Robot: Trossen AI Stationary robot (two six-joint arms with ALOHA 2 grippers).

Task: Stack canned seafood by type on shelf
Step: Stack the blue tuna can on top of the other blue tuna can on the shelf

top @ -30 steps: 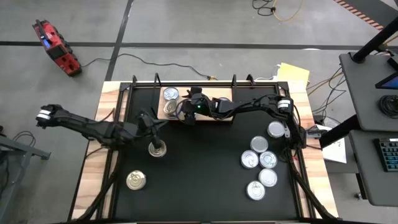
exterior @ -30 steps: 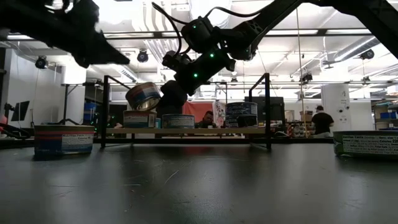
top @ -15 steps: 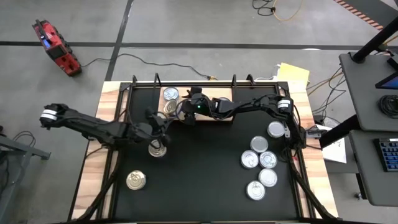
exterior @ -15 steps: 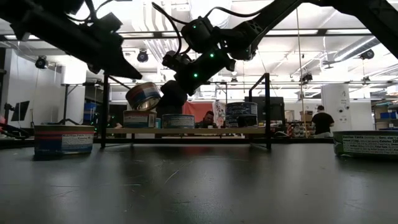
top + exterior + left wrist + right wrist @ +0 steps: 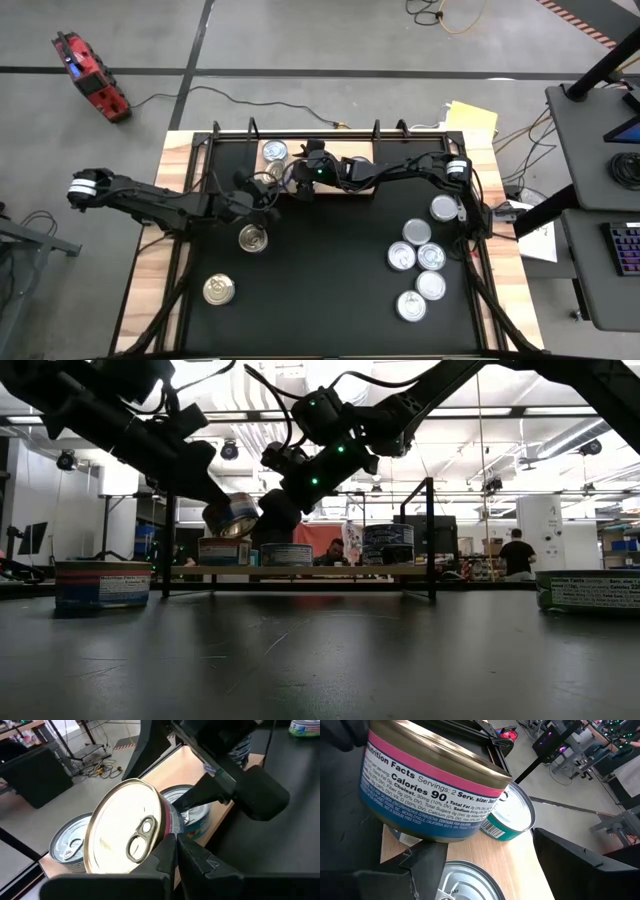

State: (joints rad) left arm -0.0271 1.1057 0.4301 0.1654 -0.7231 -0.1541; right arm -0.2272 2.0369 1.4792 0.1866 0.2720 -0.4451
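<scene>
Tilt of the gold-topped can (image 5: 131, 834) suggests the right claw (image 5: 287, 183), pinching it above the shelf (image 5: 350, 153), aims it onto the cans there, while the left claw (image 5: 262, 195) hovers pressed together nearby.

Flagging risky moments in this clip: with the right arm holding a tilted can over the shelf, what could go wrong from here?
1. The gold-topped can in the right gripper hangs tilted above the shelf; released so, it could land askew or roll off.
2. The shut left gripper hovers close beside it; the arms could collide.
3. Lowering could knock the silver-topped cans already on the shelf.
</scene>
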